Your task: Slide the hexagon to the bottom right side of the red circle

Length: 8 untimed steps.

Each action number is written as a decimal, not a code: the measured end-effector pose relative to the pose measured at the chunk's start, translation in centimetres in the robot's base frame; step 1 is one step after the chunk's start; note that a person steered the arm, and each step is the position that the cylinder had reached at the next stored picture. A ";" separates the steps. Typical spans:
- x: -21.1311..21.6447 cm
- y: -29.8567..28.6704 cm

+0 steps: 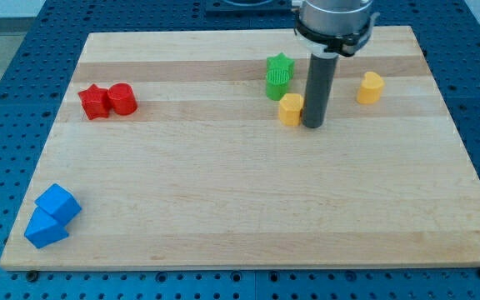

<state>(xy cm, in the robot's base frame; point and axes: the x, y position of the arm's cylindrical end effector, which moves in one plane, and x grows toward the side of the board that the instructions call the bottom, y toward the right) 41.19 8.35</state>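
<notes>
The yellow hexagon (pixel 290 108) lies on the wooden board (pixel 240 200), right of centre near the view's top. The red circle (pixel 123 99) lies far to the view's left, touching a red star (pixel 95 102) on its left. My tip (pixel 312 125) stands on the board right against the hexagon's right side. The dark rod rises from there to the arm's head at the view's top edge.
A green star (pixel 281 65) and a second green block (pixel 277 85) sit just above the hexagon, almost touching it. Another yellow block (pixel 371 87) lies to the right of the rod. Two blue blocks (pixel 57 203) (pixel 44 230) sit together at the bottom left corner.
</notes>
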 end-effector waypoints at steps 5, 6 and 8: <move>-3.8 -2.6; -4.0 -4.1; -4.0 -9.6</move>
<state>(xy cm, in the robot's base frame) 37.20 -1.28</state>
